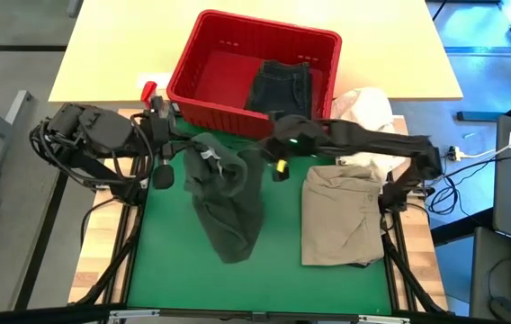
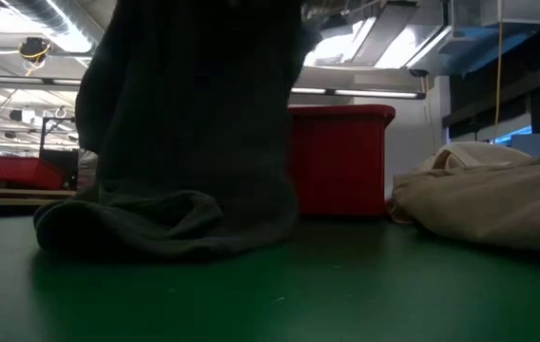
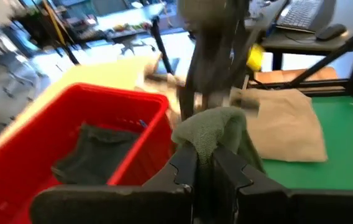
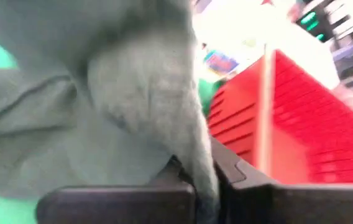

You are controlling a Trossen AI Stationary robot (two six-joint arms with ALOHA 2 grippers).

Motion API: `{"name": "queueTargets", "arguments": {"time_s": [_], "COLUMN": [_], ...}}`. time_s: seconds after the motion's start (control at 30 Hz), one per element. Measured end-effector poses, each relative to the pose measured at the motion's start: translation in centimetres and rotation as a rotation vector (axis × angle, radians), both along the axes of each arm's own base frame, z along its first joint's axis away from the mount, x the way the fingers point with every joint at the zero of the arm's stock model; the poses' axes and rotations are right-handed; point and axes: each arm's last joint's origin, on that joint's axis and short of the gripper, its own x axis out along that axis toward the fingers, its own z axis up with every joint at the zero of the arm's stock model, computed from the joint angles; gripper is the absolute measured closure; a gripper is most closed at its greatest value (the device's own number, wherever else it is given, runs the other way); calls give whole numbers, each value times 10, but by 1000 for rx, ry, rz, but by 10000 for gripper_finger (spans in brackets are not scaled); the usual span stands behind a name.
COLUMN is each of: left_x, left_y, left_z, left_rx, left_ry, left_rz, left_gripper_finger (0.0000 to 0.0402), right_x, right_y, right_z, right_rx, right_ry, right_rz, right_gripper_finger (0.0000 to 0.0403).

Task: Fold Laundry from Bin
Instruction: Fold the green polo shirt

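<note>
Garment [image 1: 228, 202], dark charcoal, held up over the green mat [image 1: 273, 279] just near of the bin [image 1: 203, 101], its lower end bunched on the mat; left gripper [image 3: 205, 163] clamped on its left upper edge, right gripper [image 4: 202, 167] closed on its right upper edge; second dark garment [image 1: 282, 87] in the bin's right half; khaki garment [image 1: 341, 216] folded on the mat, right
</note>
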Motion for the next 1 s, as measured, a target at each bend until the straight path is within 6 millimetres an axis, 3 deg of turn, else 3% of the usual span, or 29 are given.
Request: {"name": "queueTargets", "arguments": {"time_s": [0.2,0.37,0.53,0.73,0.9,1.0], "left_x": [-6,-10,-10,-21,-32,-34], "left_y": [-8,-21,-50,-82,-92,-92], "left_z": [-8,-8,10,40,60,65], "left_rx": [-82,-167,-330,-371,-357,-292], "left_ry": [69,41,-136,-384,-577,-631], "left_rz": [-29,-59,-274,-556,-649,-600], "left_gripper_finger": [384,384,384,384,384,384], "right_x": [-40,-67,-90,-118,-136,-142], "right_y": [48,89,131,171,197,204], "right_z": [67,103,128,152,165,168], "right_rx": [-78,6,78,171,227,189], "right_ry": [-107,-180,-276,-394,-474,-503], "right_rz": [17,101,239,414,560,558], "right_gripper_finger": [399,400,399,399,401,400]}}
